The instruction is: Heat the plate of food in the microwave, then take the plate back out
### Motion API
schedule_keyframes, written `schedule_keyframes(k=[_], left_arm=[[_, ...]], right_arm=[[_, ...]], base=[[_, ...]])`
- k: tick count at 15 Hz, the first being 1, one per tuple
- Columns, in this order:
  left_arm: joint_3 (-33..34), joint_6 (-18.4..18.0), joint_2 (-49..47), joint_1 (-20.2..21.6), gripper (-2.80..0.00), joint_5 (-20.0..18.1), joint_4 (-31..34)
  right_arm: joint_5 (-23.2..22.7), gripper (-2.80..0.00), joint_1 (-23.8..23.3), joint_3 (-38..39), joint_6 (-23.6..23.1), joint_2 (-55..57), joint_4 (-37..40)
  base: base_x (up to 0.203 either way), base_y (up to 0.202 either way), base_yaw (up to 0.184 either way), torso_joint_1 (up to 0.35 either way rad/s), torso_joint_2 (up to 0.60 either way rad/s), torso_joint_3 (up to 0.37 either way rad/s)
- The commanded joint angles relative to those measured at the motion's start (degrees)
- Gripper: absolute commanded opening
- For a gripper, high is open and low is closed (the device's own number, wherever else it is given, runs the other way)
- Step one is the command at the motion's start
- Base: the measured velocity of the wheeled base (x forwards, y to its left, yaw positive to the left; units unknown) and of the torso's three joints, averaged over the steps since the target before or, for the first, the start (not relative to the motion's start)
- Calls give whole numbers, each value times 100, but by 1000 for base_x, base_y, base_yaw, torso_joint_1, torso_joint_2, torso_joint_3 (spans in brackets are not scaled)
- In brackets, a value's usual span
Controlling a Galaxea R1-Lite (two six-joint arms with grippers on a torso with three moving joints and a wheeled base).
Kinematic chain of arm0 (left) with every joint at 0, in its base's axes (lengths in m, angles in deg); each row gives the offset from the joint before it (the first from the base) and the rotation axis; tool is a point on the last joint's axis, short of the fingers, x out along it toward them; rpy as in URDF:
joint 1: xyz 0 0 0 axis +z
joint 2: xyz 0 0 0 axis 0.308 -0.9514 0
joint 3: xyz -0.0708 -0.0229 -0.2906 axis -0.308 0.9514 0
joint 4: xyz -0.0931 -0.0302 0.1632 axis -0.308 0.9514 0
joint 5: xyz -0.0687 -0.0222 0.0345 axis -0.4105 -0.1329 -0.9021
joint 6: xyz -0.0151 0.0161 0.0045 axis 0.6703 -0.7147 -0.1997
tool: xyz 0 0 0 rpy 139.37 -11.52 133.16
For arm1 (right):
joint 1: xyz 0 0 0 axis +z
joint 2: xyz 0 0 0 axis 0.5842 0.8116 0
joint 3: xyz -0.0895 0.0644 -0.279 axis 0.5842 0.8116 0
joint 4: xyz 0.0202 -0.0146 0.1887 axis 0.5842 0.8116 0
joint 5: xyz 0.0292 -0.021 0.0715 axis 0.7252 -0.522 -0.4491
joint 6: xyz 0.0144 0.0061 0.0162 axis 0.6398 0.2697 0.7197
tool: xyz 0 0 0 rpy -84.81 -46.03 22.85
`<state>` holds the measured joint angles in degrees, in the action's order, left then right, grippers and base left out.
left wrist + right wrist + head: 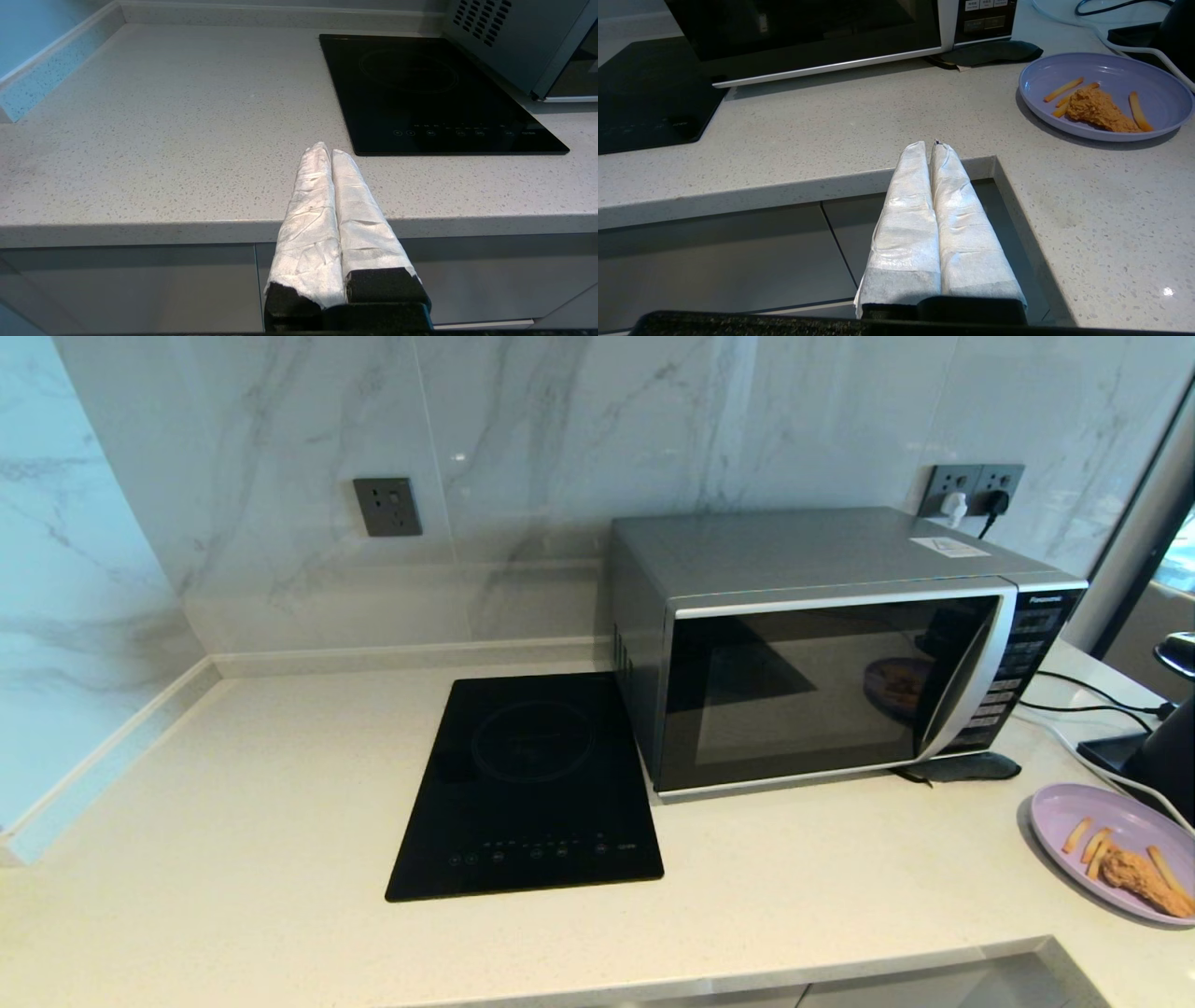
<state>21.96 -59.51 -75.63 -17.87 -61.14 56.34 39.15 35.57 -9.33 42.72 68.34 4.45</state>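
The plate of food (1106, 95) looks light, rigid and shallow, best pinched at its rim; both the left hand (326, 150) and the right hand (929, 147) are seen closed and empty.

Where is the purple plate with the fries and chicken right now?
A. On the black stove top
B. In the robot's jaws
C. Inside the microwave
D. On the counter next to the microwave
D. The plate sits on the counter to the right of the microwave, whose door is closed; neither gripper holds it.
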Motion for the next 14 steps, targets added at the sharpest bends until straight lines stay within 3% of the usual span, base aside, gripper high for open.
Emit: schedule_keyframes(k=[1, 14], left_arm=[[0, 3, -9, 1, -280, 3, -2], [0, 3, -9, 1, -280, 3, -2]], right_arm=[[1, -280, 1, 9, 4, 10, 2], [-8, -280, 1, 0, -5, 10, 20]], base=[[0, 0, 0, 0, 0, 0], [0, 0, 0, 0, 0, 0]])
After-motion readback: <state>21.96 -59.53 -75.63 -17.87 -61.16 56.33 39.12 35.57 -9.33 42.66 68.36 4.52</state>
